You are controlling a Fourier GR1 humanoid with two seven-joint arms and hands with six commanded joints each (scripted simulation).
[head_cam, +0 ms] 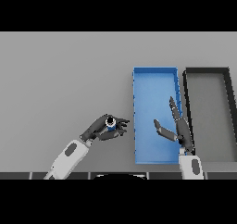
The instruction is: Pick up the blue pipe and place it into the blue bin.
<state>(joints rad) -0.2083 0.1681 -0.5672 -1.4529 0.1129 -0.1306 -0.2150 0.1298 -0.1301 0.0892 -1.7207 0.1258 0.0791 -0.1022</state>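
The blue pipe (110,122) shows as a short dark-rimmed tube with its round opening facing up. My left hand (98,128) is curled round it, a little left of the blue bin (138,126) and just above the grey table. The blue bin is a long rectangular tray lying in the right half of the table. My right hand (179,127) hovers over the bin's right side, fingers straight and pointing away, thumb spread to the left, holding nothing.
A dark grey bin (229,93) of the same shape lies directly right of the blue one, their long walls almost touching. The grey table (60,79) stretches wide to the left and behind the bins.
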